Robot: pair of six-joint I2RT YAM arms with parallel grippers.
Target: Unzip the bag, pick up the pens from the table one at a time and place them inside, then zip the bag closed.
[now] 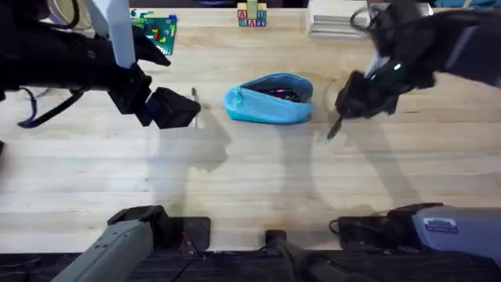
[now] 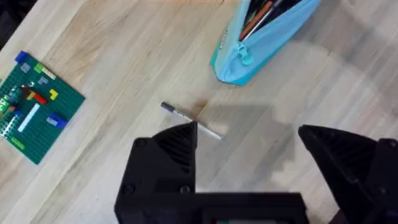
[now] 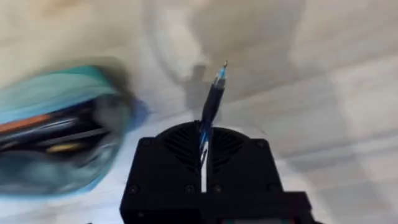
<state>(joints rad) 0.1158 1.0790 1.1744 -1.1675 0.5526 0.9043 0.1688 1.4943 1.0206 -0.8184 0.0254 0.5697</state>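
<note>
The light-blue bag (image 1: 270,100) lies unzipped in the middle of the table (image 1: 235,180), with pens showing in its dark opening. The bag (image 2: 267,37) also appears in the left wrist view. My left gripper (image 1: 188,110) hovers open to the bag's left. One thin silver pen with a dark end (image 2: 189,119) lies on the wood by one of its fingers (image 2: 171,146). My right gripper (image 1: 348,106) hangs to the right of the bag, shut on a second, dark pen (image 3: 211,102) whose tip (image 1: 333,129) points down toward the table. The bag (image 3: 56,124) sits close beside it.
A green brick baseplate (image 1: 156,30) with small coloured pieces lies at the back left. Letter blocks (image 1: 252,16) and a white stack (image 1: 333,22) stand along the far edge. The arm bases sit at the near edge.
</note>
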